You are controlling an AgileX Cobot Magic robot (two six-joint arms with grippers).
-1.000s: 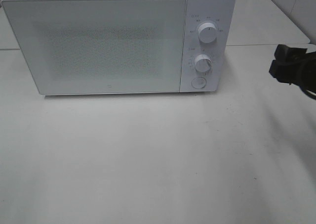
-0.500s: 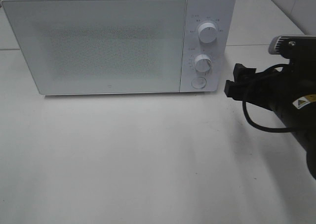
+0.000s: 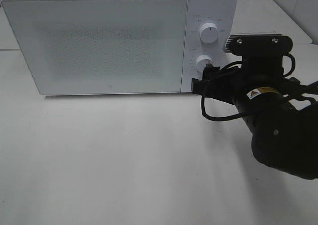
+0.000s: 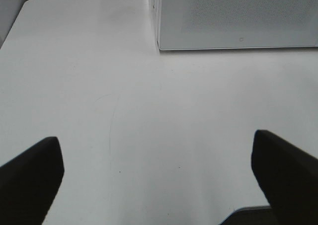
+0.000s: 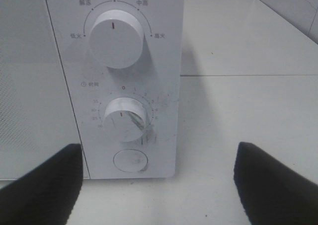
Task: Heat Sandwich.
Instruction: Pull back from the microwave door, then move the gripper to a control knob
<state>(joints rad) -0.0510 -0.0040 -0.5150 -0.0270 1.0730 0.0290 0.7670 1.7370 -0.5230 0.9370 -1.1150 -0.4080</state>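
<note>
The sandwich is out of view. A white microwave (image 3: 109, 41) stands at the back of the table with its door shut. My right gripper (image 3: 202, 81) hovers just in front of the control panel's lower end, open and empty. In the right wrist view the gripper (image 5: 156, 185) faces the round button (image 5: 130, 161), with the lower knob (image 5: 124, 119) and upper knob (image 5: 115, 37) above it. My left gripper (image 4: 158, 180) is open over bare table, short of the microwave's front corner (image 4: 238, 16), and it does not show in the exterior view.
The white tabletop (image 3: 124, 155) stretches in front of the microwave. A seam in the surface (image 3: 268, 44) runs behind the right arm. The black right arm and its cable (image 3: 278, 130) fill the right side of the exterior view.
My right arm has swept in from the right edge leftward to the microwave's control panel, staying open. The left gripper and the microwave door have not changed.
</note>
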